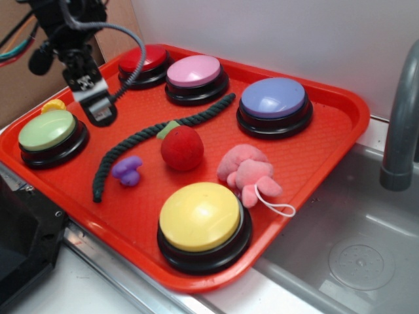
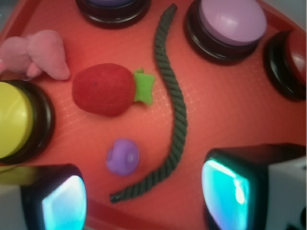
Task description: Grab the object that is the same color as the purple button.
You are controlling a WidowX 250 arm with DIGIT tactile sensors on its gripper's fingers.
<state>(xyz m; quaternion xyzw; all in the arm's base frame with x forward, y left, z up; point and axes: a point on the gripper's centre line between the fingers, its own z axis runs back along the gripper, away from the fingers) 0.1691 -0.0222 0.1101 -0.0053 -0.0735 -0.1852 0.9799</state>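
No readable text, brand, number or sign anywhere in either view. Only a small black-and-white patterned patch on the gripper (image 1: 98, 108), toward 10 o'clock in the exterior view, too blurred to make out as letters or code. Blank domes on every button, including the purple button (image 1: 273, 98) at 2 o'clock; blank tray (image 1: 340, 140) surface as well. Nothing legible in the wrist view either, just glowing teal fingertips (image 2: 225, 191) at 7 and 5 o'clock.
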